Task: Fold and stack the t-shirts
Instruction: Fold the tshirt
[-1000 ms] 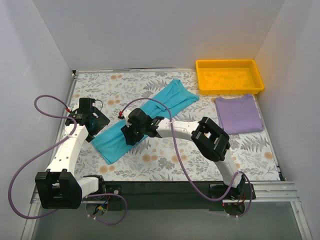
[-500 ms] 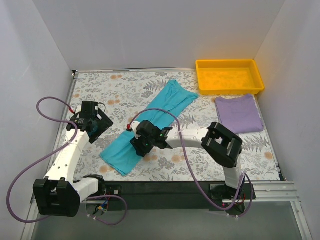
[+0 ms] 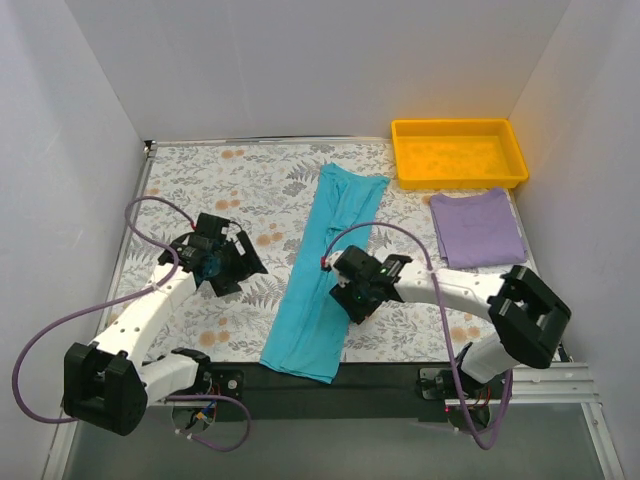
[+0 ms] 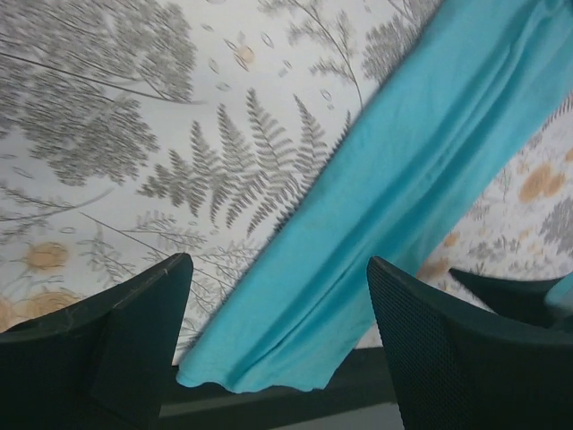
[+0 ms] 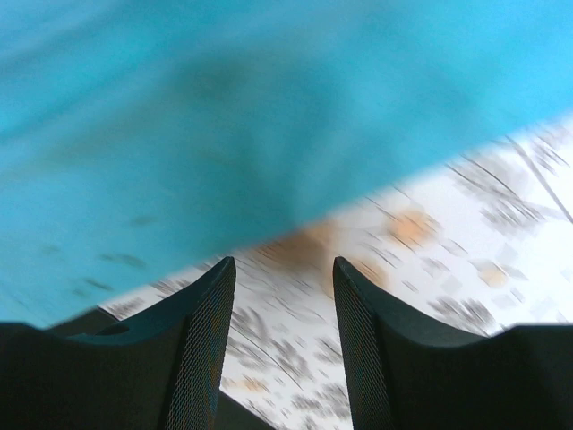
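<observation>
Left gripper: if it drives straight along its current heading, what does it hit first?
Probably the teal t-shirt. In the left wrist view the left gripper has its open fingers either side of the shirt's near end. Depth is unclear, so it's a guess.

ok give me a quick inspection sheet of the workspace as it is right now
surface: table cover, fern print, lying flat
job's things: teal t-shirt in a long narrow strip, near end over the dark front edge; lavender t-shirt lying flat at right, apart
clutter: yellow tray, empty, far right corner
grippers: left gripper open, holding nothing; right gripper open at the teal strip's right edge
cables: left cable and right cable, purple, loop off the arms
surroundings: white walls on three sides
</observation>
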